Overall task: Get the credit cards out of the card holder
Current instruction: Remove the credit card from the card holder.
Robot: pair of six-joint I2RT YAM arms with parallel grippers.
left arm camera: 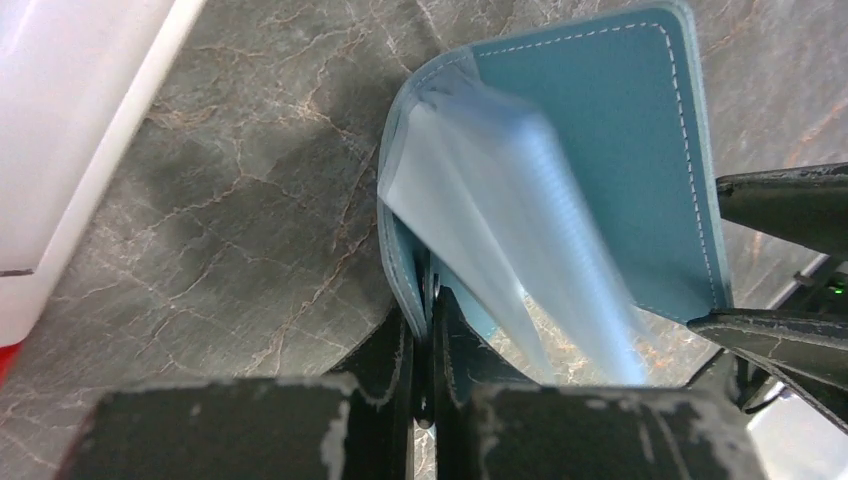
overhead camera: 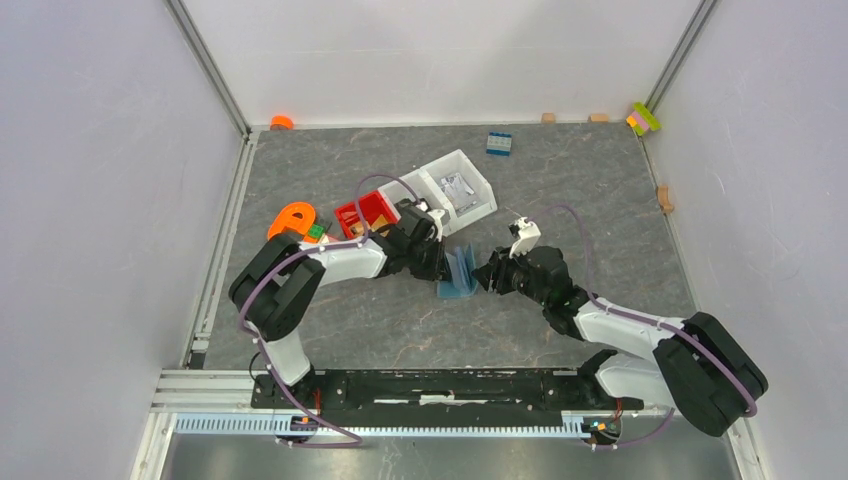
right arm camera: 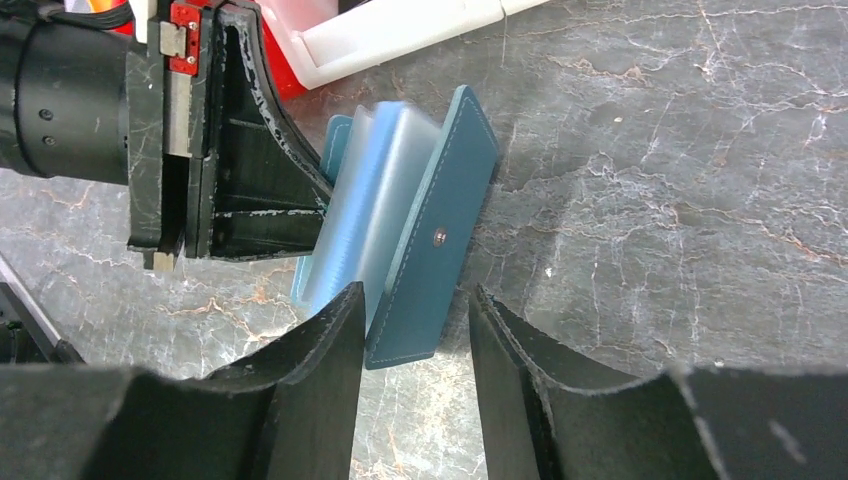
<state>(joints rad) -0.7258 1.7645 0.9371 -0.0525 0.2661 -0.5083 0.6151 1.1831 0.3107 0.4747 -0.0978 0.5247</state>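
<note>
The card holder (left arm camera: 610, 130) stands on edge near the middle of the grey marbled table (overhead camera: 560, 180), spread open between the two arms, a little in front of the white bin (overhead camera: 455, 190) and the red bin (overhead camera: 365, 212). The left gripper (left arm camera: 428, 300) is clenched on one teal cover close to the spine, its fingers pressed flat together on the flap. From the opened fold the clear plastic sleeves (left arm camera: 500, 200) fan out, too blurred to tell what they hold. The right gripper (right arm camera: 415, 295) is released: its fingers stand apart on either side of the other cover's bottom edge, with a gap showing on both sides.
</note>
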